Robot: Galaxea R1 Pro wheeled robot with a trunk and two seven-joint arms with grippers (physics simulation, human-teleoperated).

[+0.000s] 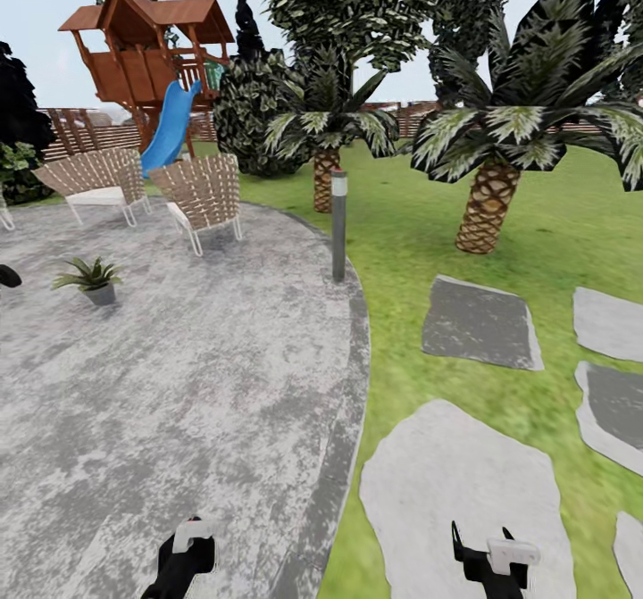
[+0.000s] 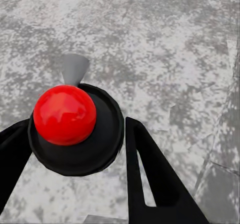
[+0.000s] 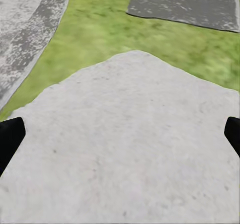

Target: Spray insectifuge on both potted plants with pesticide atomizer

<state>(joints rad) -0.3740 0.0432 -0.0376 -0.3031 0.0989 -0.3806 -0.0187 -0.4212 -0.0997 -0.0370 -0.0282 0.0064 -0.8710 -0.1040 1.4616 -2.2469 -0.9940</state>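
Left hand (image 2: 75, 149) grips a black-collared, red-knobbed object, perhaps the pesticide atomizer (image 2: 65, 115), over mottled grey patio (image 1: 179, 385); right hand (image 1: 487, 550) spread wide, empty, above a rough pale stepping stone (image 3: 125, 134); spraying still ahead; one spiky-leafed potted plant (image 1: 89, 278) sits farther off by the woven chairs (image 1: 201, 197)

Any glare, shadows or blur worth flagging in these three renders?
Head view: flat, even light, no cast shadow under the potted plant or the post. Left wrist view: glossy highlights on the red ball, paving behind slightly soft. Right wrist view: the stepping stone looks smooth and blurred, no glare.
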